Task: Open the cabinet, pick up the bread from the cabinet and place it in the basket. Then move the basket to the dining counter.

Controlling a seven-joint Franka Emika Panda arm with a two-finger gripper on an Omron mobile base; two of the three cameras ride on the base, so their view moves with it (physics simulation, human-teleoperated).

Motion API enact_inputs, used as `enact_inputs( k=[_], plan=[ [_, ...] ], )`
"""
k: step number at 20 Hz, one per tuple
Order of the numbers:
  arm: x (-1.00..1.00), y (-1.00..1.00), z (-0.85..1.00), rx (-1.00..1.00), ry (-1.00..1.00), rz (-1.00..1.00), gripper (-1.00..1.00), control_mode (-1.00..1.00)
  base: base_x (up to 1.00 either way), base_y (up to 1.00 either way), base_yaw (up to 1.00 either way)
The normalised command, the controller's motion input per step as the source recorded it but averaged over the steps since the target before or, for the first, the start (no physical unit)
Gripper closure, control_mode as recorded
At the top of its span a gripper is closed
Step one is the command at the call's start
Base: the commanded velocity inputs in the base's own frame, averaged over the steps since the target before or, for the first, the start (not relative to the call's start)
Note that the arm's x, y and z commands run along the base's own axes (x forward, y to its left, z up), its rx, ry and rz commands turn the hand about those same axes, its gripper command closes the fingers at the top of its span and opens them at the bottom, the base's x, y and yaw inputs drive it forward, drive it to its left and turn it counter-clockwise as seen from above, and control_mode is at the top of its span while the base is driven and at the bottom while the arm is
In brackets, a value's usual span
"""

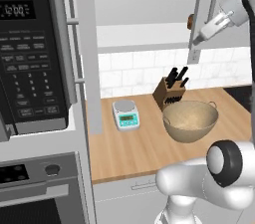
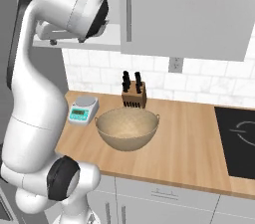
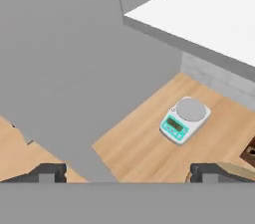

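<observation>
The cabinet (image 1: 144, 33) has its left door (image 1: 88, 44) swung open, baring the white shelf (image 3: 209, 14); the right door (image 2: 189, 9) is closed. The bread (image 1: 190, 20), a small brown lump, lies on the shelf at the right door's edge, partly hidden by it. My gripper (image 1: 199, 38) hangs just right of and below the bread, in front of the right door, not touching it. In the hand view my gripper (image 3: 128, 172) is open with nothing between its fingertips (image 3: 47, 172), to the right of the open door (image 3: 74, 68). The basket (image 1: 190, 120) (image 2: 127, 128) stands empty on the wood counter. The dining counter is out of view.
A knife block (image 1: 171, 91) (image 2: 133, 93) stands behind the basket and a white kitchen scale (image 1: 125, 113) (image 2: 83, 108) (image 3: 185, 118) to its left. A black microwave (image 1: 30, 54) fills the left. A dark cooktop (image 2: 239, 138) lies at the right.
</observation>
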Motion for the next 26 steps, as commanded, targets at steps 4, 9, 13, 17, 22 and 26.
enact_inputs(
  k=[4,9,13,17,22,26],
  plan=[
    [0.71,-0.18,0.0,-0.11,-0.34,-0.08,-1.0,-1.0,0.0,0.0,0.0],
    [0.15,-0.58,0.0,-0.12,-0.18,-0.34,-1.0,-1.0,0.0,0.0,0.0],
    [0.48,-0.44,0.0,-0.01,-0.17,-0.45,-1.0,-1.0,0.0,0.0,0.0],
    [0.85,-0.27,0.0,0.0,-0.17,-0.38,-1.0,-1.0,0.0,0.0,0.0],
    [0.71,-0.33,0.0,0.11,-0.13,-0.32,-1.0,-1.0,0.0,0.0,0.0],
    [0.25,-0.7,0.01,0.13,-0.13,-0.2,-1.0,-1.0,0.0,0.0,0.0]
  ],
)
